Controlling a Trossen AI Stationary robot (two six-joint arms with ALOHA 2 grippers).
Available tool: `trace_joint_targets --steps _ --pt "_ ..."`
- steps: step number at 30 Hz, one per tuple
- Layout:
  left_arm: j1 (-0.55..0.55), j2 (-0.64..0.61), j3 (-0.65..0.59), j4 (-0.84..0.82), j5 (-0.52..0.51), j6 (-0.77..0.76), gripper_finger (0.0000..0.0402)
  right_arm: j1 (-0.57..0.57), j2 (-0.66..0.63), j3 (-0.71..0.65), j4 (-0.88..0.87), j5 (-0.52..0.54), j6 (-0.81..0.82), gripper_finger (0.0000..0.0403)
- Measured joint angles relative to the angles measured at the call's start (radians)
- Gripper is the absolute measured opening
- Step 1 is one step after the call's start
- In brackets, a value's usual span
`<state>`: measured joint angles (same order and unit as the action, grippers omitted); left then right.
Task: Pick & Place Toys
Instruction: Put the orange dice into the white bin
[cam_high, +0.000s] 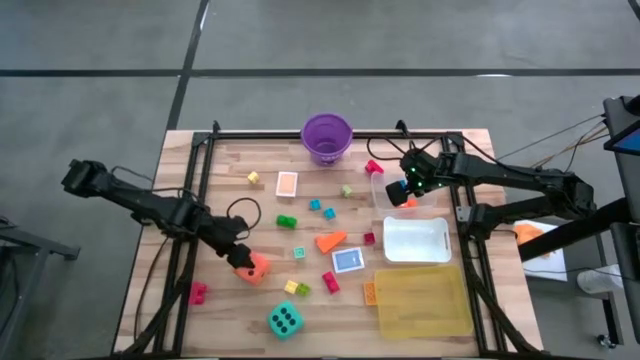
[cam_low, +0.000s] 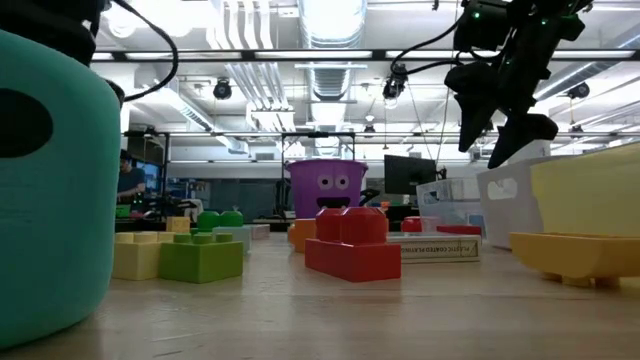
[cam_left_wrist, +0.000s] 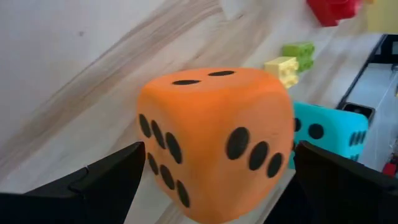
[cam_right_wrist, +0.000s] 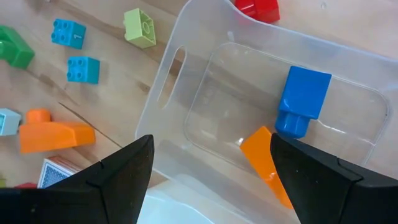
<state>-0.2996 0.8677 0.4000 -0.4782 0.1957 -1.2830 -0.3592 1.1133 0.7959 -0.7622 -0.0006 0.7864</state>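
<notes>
The left gripper (cam_high: 243, 262) is above the tabletop (cam_high: 230, 190) with its fingers (cam_left_wrist: 102, 177) spread on either side of the orange die (cam_left_wrist: 214, 140), while the right gripper (cam_high: 410, 190) hovers, fingers released, over the clear tub (cam_right_wrist: 186, 81) containing a blue block (cam_right_wrist: 301, 99).

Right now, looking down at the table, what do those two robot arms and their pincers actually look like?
Both arms are dark, nearly black, built of slim jointed segments. A loose black cable loops beside the left arm. Small green lights glow near the wrist of the right arm. The left gripper and right gripper each end in two flat, matte black fingers with plain, unmarked surfaces.
</notes>
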Motion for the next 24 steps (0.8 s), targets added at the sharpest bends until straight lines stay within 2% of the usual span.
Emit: trace_joint_targets --steps 4,13,17,21,24 --pt "-0.001 -0.003 -0.043 0.037 0.011 0.003 0.04 0.002 0.0 0.0 0.002 -0.005 0.003 0.0317" --pt "-0.001 -0.003 -0.191 0.353 0.053 -0.028 0.04 0.009 0.0 0.0 0.006 -0.008 0.019 0.0317" --pt "-0.001 -0.004 -0.21 0.376 0.06 -0.071 0.0394 0.012 0.0 0.0 0.006 -0.01 0.019 0.0317" --pt "-0.001 -0.002 -0.202 0.379 0.045 -0.069 0.0357 0.013 0.0 0.0 0.006 -0.01 0.019 0.0317" --pt "-0.001 -0.002 -0.202 0.383 0.043 -0.079 0.0302 0.013 0.0 0.0 0.006 -0.01 0.019 0.0317"
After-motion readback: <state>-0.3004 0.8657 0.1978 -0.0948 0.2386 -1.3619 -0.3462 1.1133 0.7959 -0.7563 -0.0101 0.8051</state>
